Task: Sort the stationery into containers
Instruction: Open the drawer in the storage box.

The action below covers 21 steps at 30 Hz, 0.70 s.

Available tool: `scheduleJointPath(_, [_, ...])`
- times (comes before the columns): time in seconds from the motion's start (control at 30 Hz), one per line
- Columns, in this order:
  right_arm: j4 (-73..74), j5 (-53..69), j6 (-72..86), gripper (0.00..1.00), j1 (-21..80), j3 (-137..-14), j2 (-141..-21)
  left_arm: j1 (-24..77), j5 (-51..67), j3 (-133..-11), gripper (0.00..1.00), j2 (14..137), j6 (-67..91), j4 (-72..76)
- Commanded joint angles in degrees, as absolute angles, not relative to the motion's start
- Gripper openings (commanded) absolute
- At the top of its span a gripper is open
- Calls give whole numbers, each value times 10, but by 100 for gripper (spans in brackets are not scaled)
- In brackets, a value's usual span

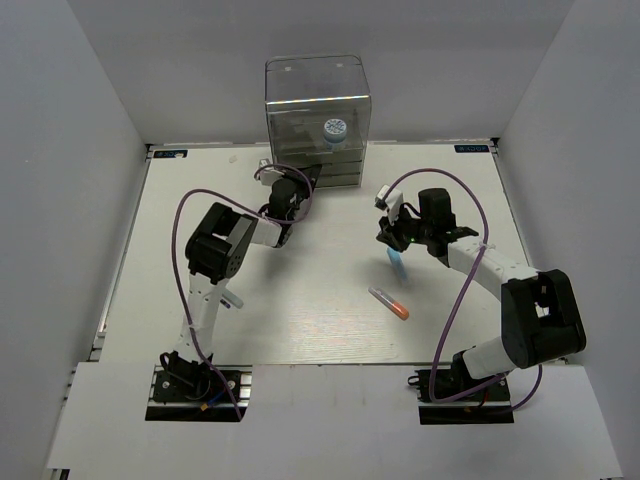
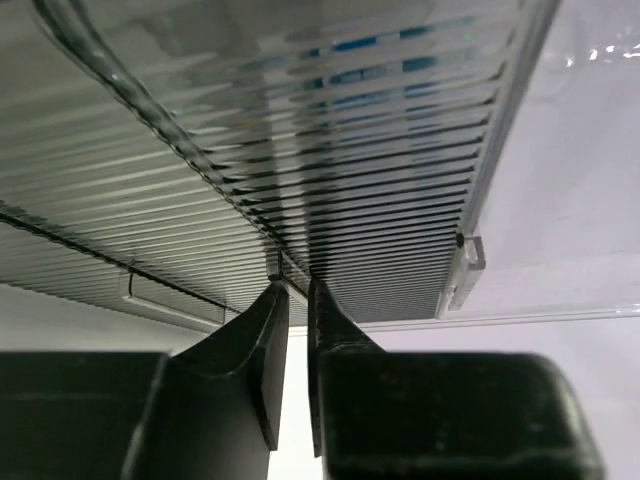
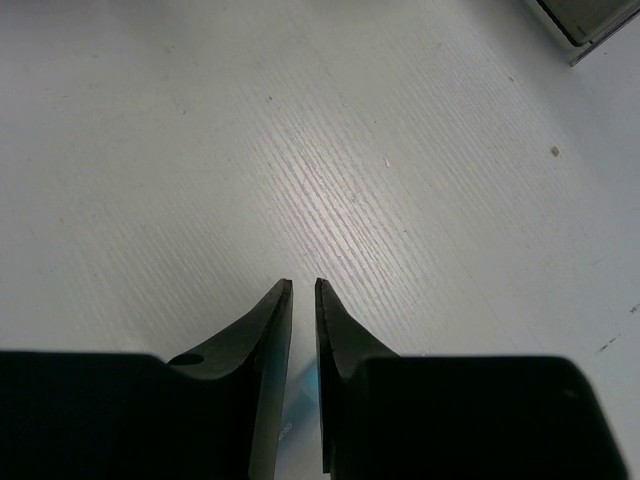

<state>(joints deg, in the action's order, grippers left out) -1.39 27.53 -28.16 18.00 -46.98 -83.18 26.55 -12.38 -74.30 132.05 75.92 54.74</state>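
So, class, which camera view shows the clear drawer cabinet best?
Top external: the whole cabinet shows, drawers stacked below and the roll inside. Left wrist fills with several ribbed drawer fronts up close. Right wrist catches only a corner at the frame's top right, likely the cabinet's.

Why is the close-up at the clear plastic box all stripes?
Left wrist view: the ribbed clear plastic drawers catch light rib by rib, black left gripper slightly soft. Right wrist view: white table grain sharp, right gripper a dark silhouette, light-blue-ended tube blurred between its fingers. Top view: even light, mild glare on the tall transparent cabinet.
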Motion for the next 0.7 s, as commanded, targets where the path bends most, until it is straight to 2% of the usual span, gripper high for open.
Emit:
scheduleJointPath(0.0, [-20, 278, -290, 22, 174, -469, -815, 262, -140, -751, 17, 1324, 753, 568])
scheduleJointPath(0.03, [-20, 278, -291, 22, 174, -468, -816, 262, -140, -742, 11, 1324, 753, 568])
scheduleJointPath(0.13, [-18, 278, -296, 23, 173, -466, -816, 262, -140, -712, 0, 1317, 753, 604])
scheduleJointPath(0.27, [-16, 269, -292, 43, 171, -465, -817, 262, -128, -670, 0, 1293, 753, 640])
scheduleJointPath(0.37, [-11, 263, -282, 52, 170, -465, -824, 268, -121, -629, 0, 1284, 753, 671])
scheduleJointPath(0.53, [18, 245, -258, 56, 164, -469, -836, 273, -105, -570, 0, 1253, 753, 707])
scheduleJointPath(0.67, [44, 189, -238, 56, 164, -475, -848, 273, -98, -536, 0, 1232, 747, 714])
